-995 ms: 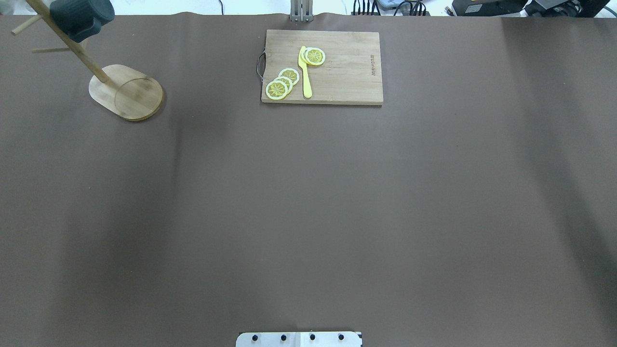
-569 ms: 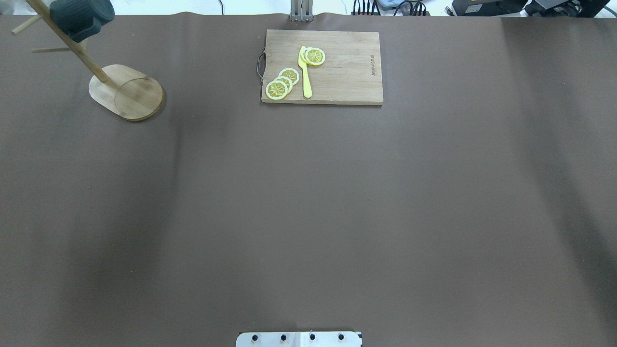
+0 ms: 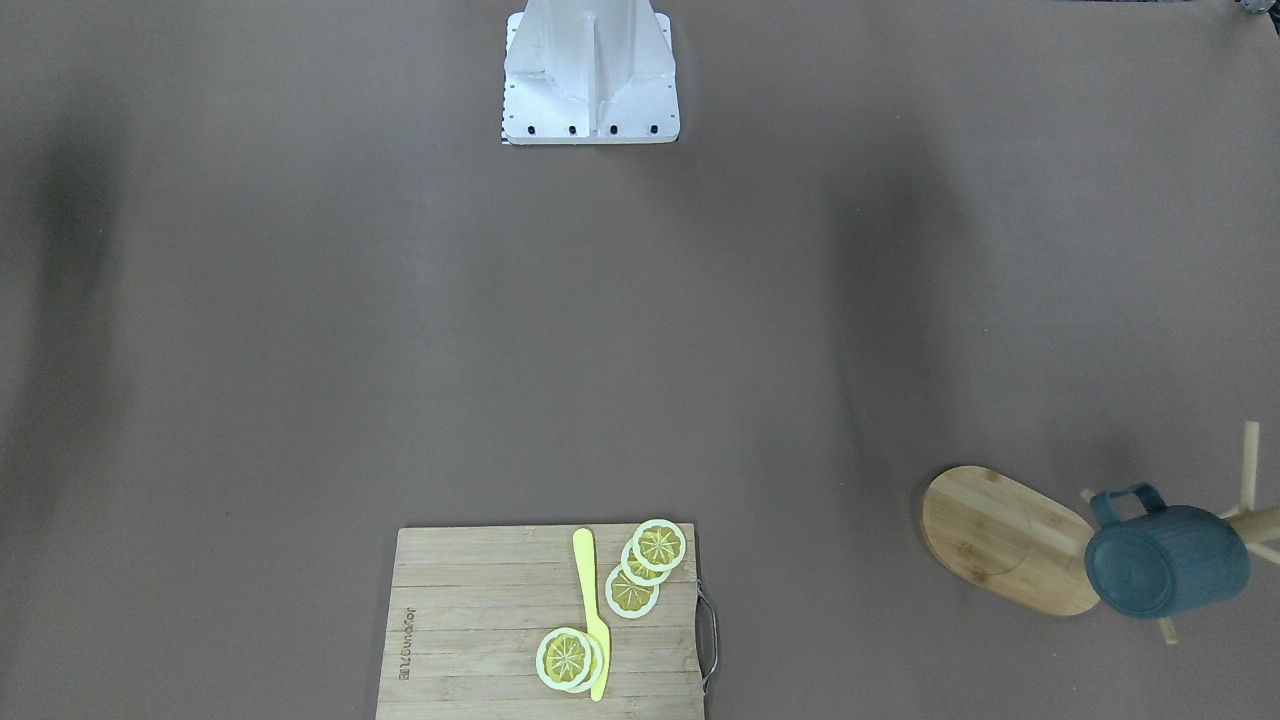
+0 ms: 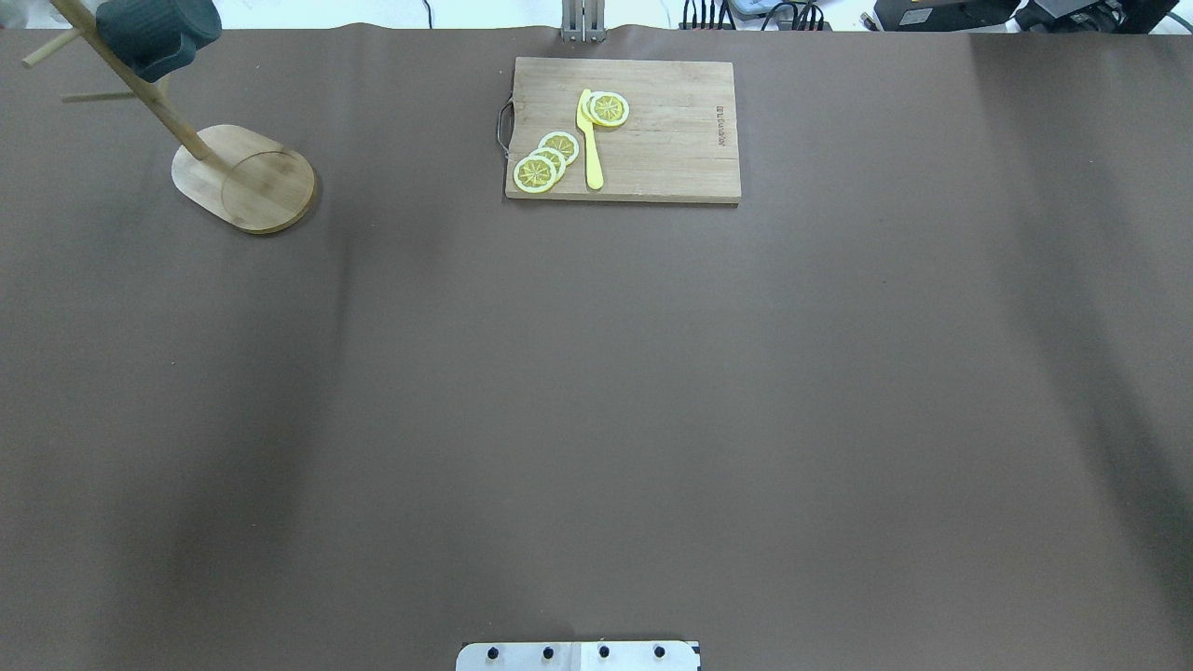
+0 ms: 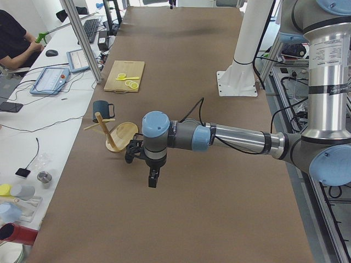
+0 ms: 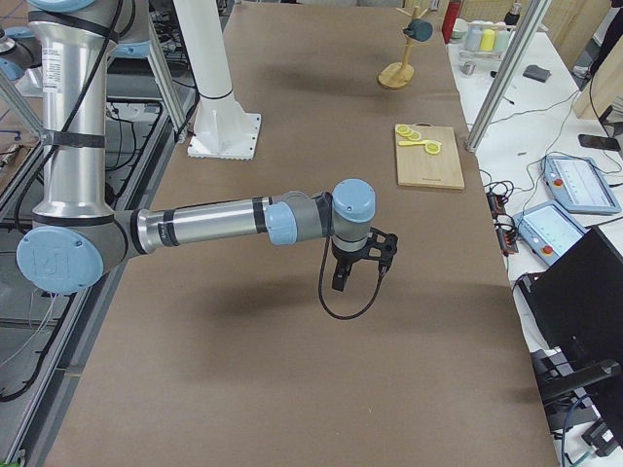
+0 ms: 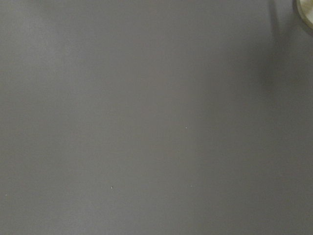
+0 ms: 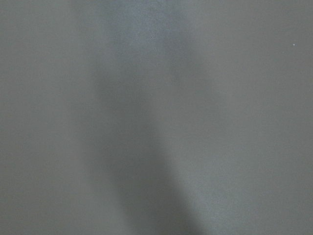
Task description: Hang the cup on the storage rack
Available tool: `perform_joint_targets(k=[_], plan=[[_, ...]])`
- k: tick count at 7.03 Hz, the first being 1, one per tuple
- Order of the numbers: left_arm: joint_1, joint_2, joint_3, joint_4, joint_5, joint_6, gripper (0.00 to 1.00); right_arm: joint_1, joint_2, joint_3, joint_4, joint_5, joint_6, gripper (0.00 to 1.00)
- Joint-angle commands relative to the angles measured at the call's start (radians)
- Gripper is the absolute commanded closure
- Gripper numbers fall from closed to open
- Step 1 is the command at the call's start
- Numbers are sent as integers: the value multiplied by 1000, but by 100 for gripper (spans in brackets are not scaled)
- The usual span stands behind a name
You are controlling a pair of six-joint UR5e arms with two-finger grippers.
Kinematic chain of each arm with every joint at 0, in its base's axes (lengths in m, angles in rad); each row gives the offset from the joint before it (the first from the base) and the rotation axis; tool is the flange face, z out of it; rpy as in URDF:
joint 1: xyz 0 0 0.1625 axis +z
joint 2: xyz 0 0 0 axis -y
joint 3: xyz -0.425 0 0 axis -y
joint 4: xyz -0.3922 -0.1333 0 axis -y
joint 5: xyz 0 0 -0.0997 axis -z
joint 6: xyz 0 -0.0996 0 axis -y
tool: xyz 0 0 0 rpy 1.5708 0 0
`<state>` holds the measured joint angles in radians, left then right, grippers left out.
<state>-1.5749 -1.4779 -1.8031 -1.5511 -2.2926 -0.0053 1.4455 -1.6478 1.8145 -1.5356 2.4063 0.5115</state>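
Note:
The dark blue-grey cup [image 4: 154, 33] hangs on a peg of the bamboo storage rack [image 4: 244, 177] at the table's far left corner. In the front-facing view the cup [image 3: 1165, 560] hangs with its mouth over the peg, bottom facing the camera, beside the rack's oval base [image 3: 1005, 535]. The cup [image 5: 102, 108] and rack [image 5: 122, 136] also show in the exterior left view. My left gripper [image 5: 152, 179] shows only there, pointing down above the mat, apart from the rack. My right gripper [image 6: 358, 277] shows in the exterior right view and at the top edge of the exterior left view, far from the rack [image 6: 396, 76]. I cannot tell whether either is open or shut.
A wooden cutting board [image 4: 671, 130] with lemon slices [image 4: 545, 160] and a yellow knife [image 4: 590, 140] lies at the far middle. The robot's white base [image 3: 590, 70] stands at the near edge. Both wrist views show brown mat, the left one also the edge of the rack's base.

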Motion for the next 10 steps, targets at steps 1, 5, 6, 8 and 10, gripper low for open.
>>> perform_joint_targets(k=[1, 5, 6, 8, 10], plan=[[-29, -1, 1, 5, -37, 2, 2, 22, -21, 0, -12, -4, -39, 0], [-34, -21, -18, 57, -37, 1, 2, 27, -64, -4, -15, -10, -97, 0], [-34, -21, -18, 57, -37, 1, 2, 27, -64, -7, -12, -21, -96, 0], [-36, -19, -21, 59, -39, 1, 2, 27, -52, -12, -11, -29, -99, 0], [-36, -18, -25, 59, -39, 1, 2, 27, -50, -12, -11, -33, -97, 0]])
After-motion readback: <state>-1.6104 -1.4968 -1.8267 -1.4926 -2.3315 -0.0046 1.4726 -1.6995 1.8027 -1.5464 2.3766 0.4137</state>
